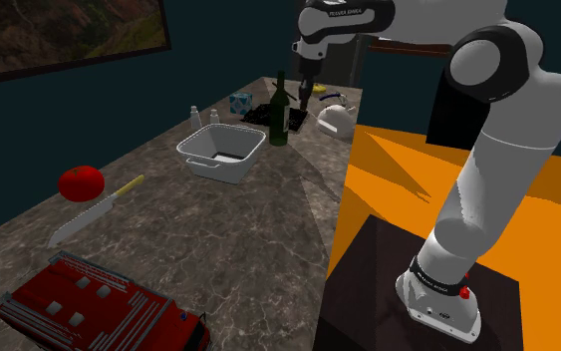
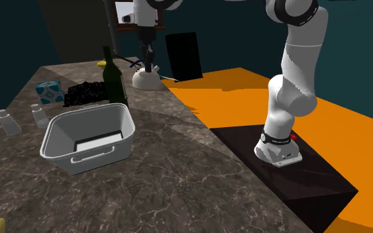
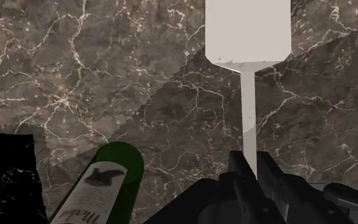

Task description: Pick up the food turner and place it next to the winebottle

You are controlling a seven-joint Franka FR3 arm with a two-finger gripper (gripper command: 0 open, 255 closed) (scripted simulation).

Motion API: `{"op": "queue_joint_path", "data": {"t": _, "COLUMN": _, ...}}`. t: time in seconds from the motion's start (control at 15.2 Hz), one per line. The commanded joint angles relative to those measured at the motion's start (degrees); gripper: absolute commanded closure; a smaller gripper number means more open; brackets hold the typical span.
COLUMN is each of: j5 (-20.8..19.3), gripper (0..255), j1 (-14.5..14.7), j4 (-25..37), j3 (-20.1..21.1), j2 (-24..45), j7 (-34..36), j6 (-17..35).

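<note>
The gripper [image 3: 254, 167] has its two fingers clamped on the thin handle of the turner [image 3: 248, 32]. The wide pale blade points away from the hand, over the marble counter [image 3: 95, 76]. The green bottle [image 3: 107, 184] is just beside the gripper, and a black mat [image 3: 6, 184] lies on its other side.

In the shoulder view the gripper [image 1: 305, 88] hangs in the upper middle of the frame, just right of the bottle's [image 1: 280, 115] neck. A white basin [image 1: 220, 152] stands lower left of the bottle. A tomato [image 1: 81, 182] and a knife [image 1: 94, 212] lie at the left, and a red toy truck [image 1: 99, 309] is in the lower left corner.

In the second exterior view the gripper [image 2: 149, 63] is at the upper middle, right of the bottle [image 2: 114, 79]. The basin [image 2: 89, 136] is at the centre left.
</note>
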Motion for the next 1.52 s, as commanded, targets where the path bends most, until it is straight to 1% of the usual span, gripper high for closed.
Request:
{"op": "queue_joint_path", "data": {"t": 0.0, "j5": 0.0, "gripper": 255, "j1": 0.1, "j4": -1.7, "j3": 0.1, "j2": -0.1, "j7": 0.0, "j6": 1.6}}
{"op": "queue_joint_path", "data": {"t": 0.73, "j5": 0.1, "gripper": 255, "j1": 0.1, "j4": -9.8, "j3": 0.1, "j2": 0.2, "j7": -0.3, "j6": 10.0}}
{"op": "queue_joint_path", "data": {"t": 1.45, "j5": 0.6, "gripper": 255, "j1": 0.1, "j4": -16.2, "j3": 0.1, "j2": 1.9, "j7": -0.8, "j6": 18.1}}
